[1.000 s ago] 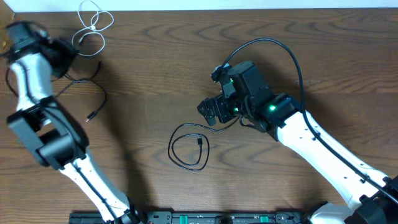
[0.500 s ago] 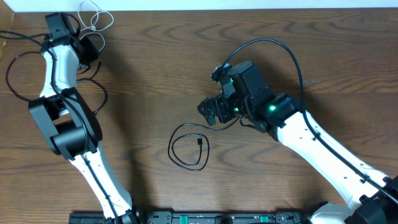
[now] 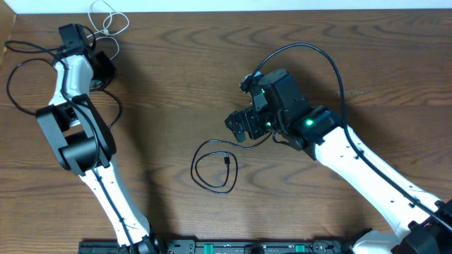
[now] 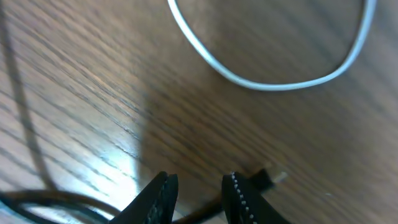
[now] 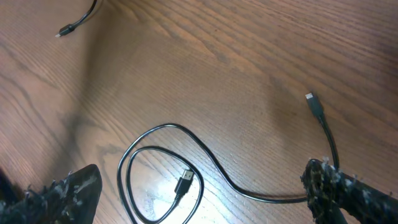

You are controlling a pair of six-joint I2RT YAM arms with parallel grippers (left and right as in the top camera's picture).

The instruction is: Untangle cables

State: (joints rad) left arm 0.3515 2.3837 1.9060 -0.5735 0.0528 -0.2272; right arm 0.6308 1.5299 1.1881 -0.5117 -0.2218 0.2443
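A white cable [image 3: 106, 25] lies looped at the table's far left corner; its curve [image 4: 267, 84] fills the top of the left wrist view. Just below it my left gripper [image 3: 104, 67] [image 4: 198, 180] has its jaws narrowed but apart, with a thin black cable [image 3: 117, 106] crossing the gap and its plug [image 4: 271, 177] just right of them. A second black cable [image 3: 215, 169] is coiled mid-table, its USB plug [image 5: 184, 183] inside the coil and its other end [image 5: 314, 104] to the right. My right gripper [image 3: 240, 127] [image 5: 208, 199] hangs wide open above that coil.
Thick black arm cables [image 3: 311, 49] [image 3: 14, 70] arc over the right arm and loop beside the left arm. The table's far edge [image 3: 282, 10] runs close behind the white cable. A small black plug [image 5: 67, 28] lies far left in the right wrist view.
My left arm has swung in from the far left toward the white cable, and its jaws have narrowed. The right arm and the coiled black cable have not moved.
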